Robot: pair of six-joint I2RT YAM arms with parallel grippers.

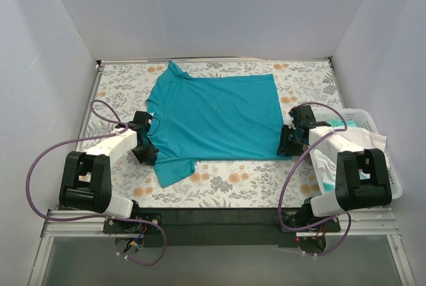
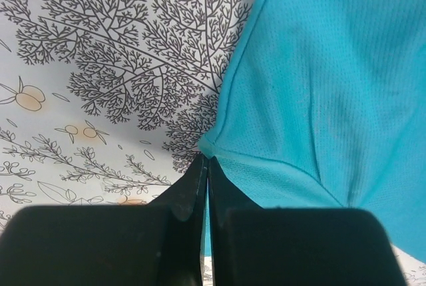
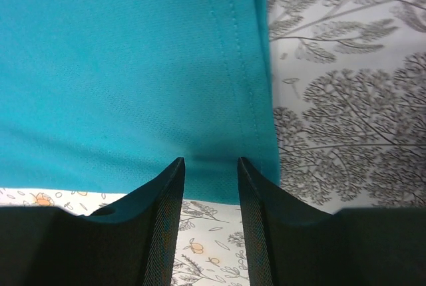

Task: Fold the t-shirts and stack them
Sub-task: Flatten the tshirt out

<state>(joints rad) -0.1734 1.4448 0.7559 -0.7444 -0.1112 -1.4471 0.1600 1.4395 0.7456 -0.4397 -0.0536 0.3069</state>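
Left tool (image 2: 204, 163): clenched, fingers (image 2: 180, 199) pressed flat together with only a sliver of teal between them. It is pinching the edge near the shoulder and sleeve of the teal-blue short-sleeved cloth t-shirt (image 1: 216, 116). From this tool the shirt runs up and to the right. To its left there is only the floral-print tabletop (image 1: 233, 183).

Right tool (image 3: 208, 166): released, with a clear gap between the fingers. The tips sit at the shirt's stitched bottom hem, near its corner. The hem edge crosses the gap, and below it bare tabletop shows between the fingers. No clamp on the cloth is visible. Ahead of and to the left of this tool it is all teal cloth, and to the right is printed tabletop.

In the top view the shirt lies spread flat on the tabletop between the two tools, with the collar on the left, toward the left tool. One sleeve hangs toward the near edge, just beside the left tool.

Outboard of the right tool, beside its arm, stands a white plastic slatted basket (image 1: 359, 112) with white and pale aqua cloth (image 1: 371, 141) bundled inside and partly draped over the rim.
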